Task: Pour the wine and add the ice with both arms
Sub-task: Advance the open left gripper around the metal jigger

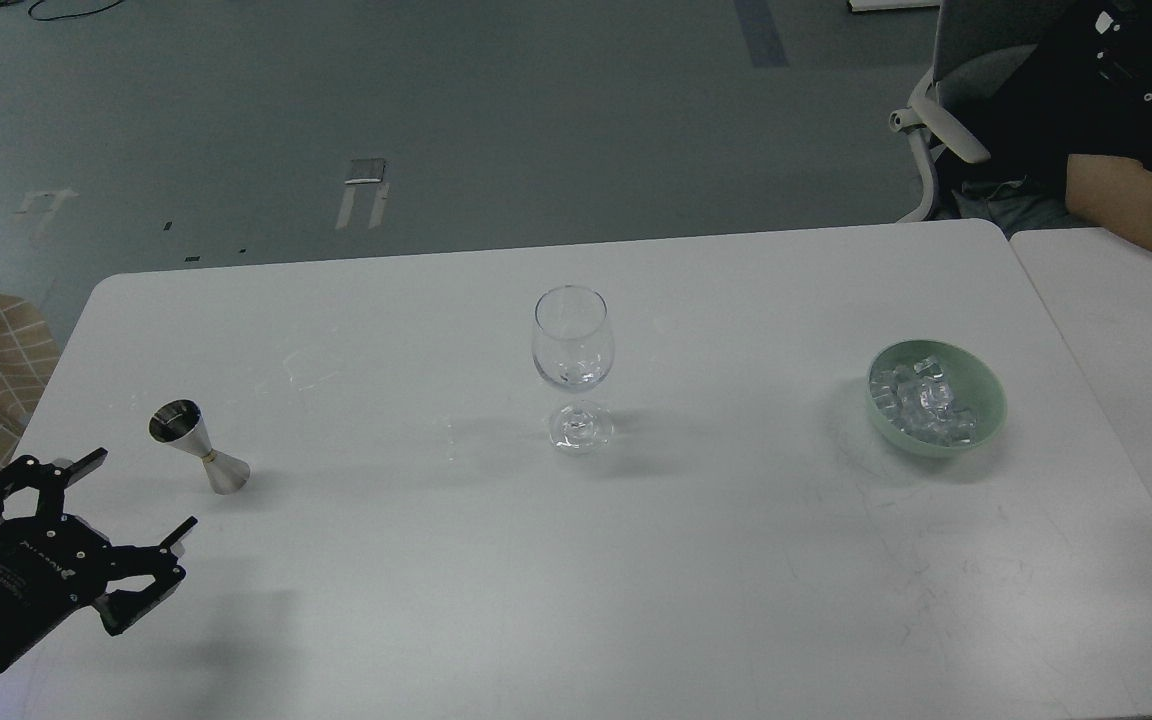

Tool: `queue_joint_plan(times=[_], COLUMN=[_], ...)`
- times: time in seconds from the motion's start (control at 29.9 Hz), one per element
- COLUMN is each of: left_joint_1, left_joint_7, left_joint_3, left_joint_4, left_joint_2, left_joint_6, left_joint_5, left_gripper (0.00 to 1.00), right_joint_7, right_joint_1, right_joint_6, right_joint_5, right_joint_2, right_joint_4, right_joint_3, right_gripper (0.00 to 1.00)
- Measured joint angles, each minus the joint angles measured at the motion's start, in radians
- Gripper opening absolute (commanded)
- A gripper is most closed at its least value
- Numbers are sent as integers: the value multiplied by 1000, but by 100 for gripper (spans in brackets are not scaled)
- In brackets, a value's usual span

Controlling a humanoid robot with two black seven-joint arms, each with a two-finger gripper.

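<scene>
The wine glass (573,365) stood upright near the middle of the white surface (576,580), and I take it as the landmark for all other places. It was a clear stemmed glass. If there was any wine inside it, I could not tell, because the bowl looked only transparent.

Far to the left of the glass, and a little nearer to the robot, stood a metal jigger (198,446). It was upright, with its open upper cup facing up, and its base rested on the surface. Whether it held liquid could not be seen.

Still further left of the glass, and lower in the view than the jigger, was the left gripper (141,490). Its jaws were spread wide apart and held nothing. The two black fingers pointed up and to the right, toward the jigger, but they did not touch it; a gap of bare surface lay between them. The gripper hovered over the left corner of the surface and threw a soft shadow below itself.

Well to the right of the glass sat a pale green bowl (976,425). The ice (926,400), many small clear cubes, lay piled together inside it.

The right arm was not seen in the view. Beyond the glass, at the far right, a person's bare forearm (1136,205) rested near a second white table (1116,320), beside an office chair (941,130).
</scene>
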Motion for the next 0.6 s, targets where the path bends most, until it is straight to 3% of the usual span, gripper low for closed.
queue_joint_plan(times=[0.6], left_joint_1=[56], left_joint_7=[0], left_joint_3=[-14], left_joint_4=[8], left_joint_2=[-111], left_joint_6=[0], left_joint_5=[-258], left_gripper=[100], right_joint_7=[0], right_joint_1=[-6], right_joint_6=[0], right_joint_5=[-1], right_joint_2=[9], right_joint_4=[0], right_joint_3=[0], right_gripper=[100])
